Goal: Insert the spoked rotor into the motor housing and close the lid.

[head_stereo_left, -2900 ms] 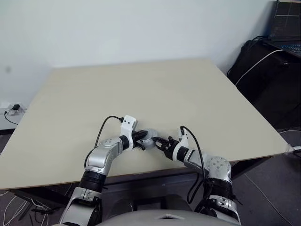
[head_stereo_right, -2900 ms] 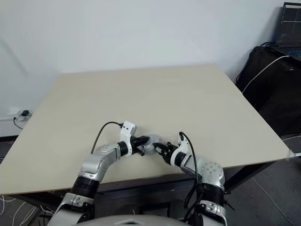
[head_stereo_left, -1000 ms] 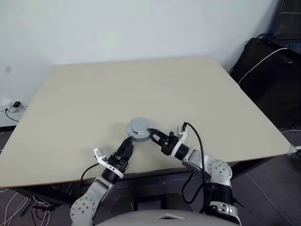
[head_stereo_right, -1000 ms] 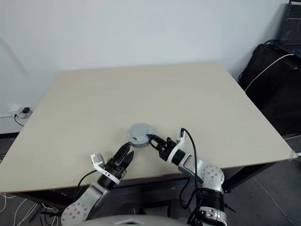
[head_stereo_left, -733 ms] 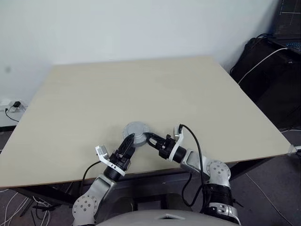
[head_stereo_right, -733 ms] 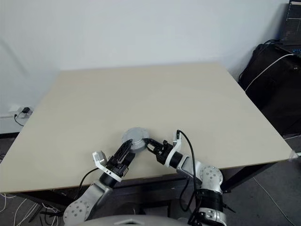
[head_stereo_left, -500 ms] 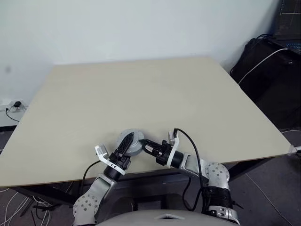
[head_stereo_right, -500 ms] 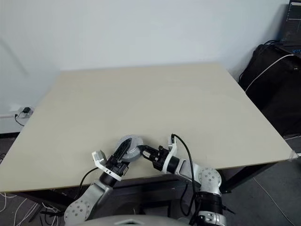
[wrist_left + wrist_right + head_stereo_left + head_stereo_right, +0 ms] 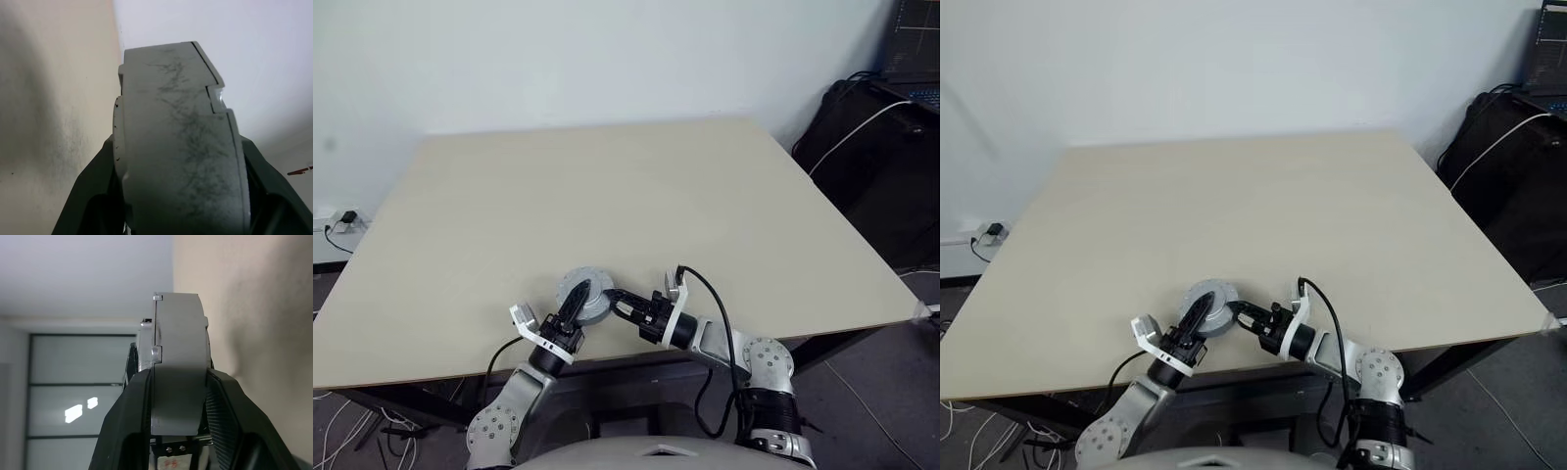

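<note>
Head view: I've got the closed motor housing (image 9: 584,295) near the desk (image 9: 607,186) front edge, left gripper (image 9: 574,299) and right gripper (image 9: 618,305) on opp. sides. Wrist views: both jaws pinching its rim. Lid-closing step, I reckon; next, squeeze evenly, check seam.

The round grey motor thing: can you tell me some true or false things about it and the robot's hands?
1. The grey motor assembly sits near the front edge of the table. True.
2. The right gripper has its fingers on the rim of the assembly. True.
3. The left gripper is far off at the table's back edge. False: its fingers straddle the assembly too.
4. The lid is lying by itself across the table. False: the grey disc looks assembled as one piece.
5. A laptop stands off to the right. True.
</note>
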